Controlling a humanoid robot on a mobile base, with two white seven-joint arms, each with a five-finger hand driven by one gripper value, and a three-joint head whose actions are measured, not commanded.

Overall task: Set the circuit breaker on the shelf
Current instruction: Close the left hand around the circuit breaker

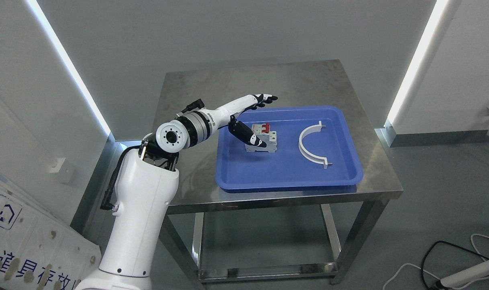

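So far the task looks barely begun: the circuit breaker [262,138], a grey block with red switches on top, stands upright in the blue tray [288,177], in its left half and nearer the back rim than the front. The tray sits on a steel table [188,189], towards the front right corner. The robot's left hand [252,121] reaches in from the left over the tray's back left corner, fingers spread wide; the long fingers [266,98] stretch out above the back rim, while the thumb [250,137] points down in front of the breaker's left side. Whether the thumb touches the breaker is hard to judge from this angle, but nothing is gripped. Grasping, lifting and carrying all remain to be done. A white curved bracket [311,145] lies in the tray's right half, well apart. No shelf for the breaker is visible. The right arm is out of view.
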